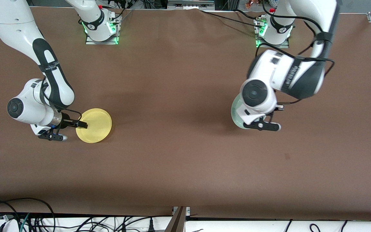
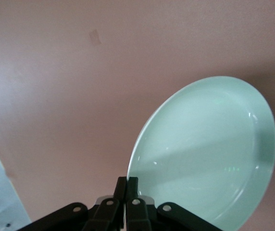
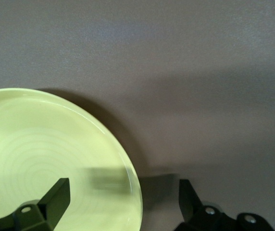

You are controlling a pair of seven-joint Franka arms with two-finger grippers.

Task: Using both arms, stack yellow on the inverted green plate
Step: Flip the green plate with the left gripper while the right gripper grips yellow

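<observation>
A: So, what's the left gripper (image 2: 127, 185) got?
B: Pinched tight on the rim of the round pale mint-green plastic plate (image 2: 209, 154), tilted up off the brown table (image 1: 179, 96).
A: And the right gripper (image 3: 123, 190)?
B: Fingers spread, straddling the edge of the round bright yellow plastic plate (image 3: 46, 149); it's flat on the table.

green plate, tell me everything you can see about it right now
The round, shallow, pale mint-green plate looks like smooth glossy plastic with a low raised rim. The left gripper is shut on its rim, holding it tilted, hollow face toward the wrist camera. In the front view it is over the left arm's end of the brown table, mostly hidden under that arm's wrist. It is held clear of the table.
</observation>
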